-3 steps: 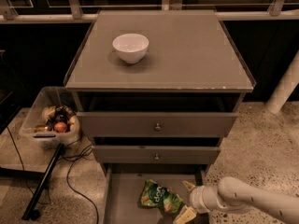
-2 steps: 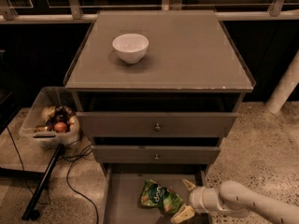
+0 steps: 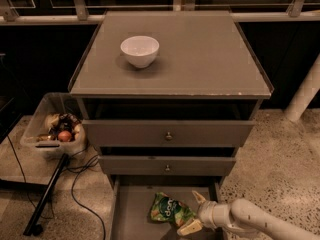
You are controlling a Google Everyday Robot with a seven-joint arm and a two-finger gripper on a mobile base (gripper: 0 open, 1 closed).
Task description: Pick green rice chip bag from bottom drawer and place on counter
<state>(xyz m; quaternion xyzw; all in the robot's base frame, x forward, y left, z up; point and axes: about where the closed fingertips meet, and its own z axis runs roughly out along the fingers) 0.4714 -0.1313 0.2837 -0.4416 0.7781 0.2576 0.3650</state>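
The green rice chip bag lies on the floor of the pulled-out bottom drawer, near its middle. My gripper reaches in from the lower right, low inside the drawer, at the bag's right edge. It is open: one finger points up-left and the other lies below it, with the bag's right end just between them. The bag rests flat on the drawer floor. The counter is the broad grey-brown top of the cabinet above.
A white bowl stands on the counter's left part. The two upper drawers with round knobs are shut. A clear bin of items sits on the floor at left, with cables and a black stand leg beside it.
My gripper has moved a little to the left, closer onto the bag's right end. The bag has not moved.
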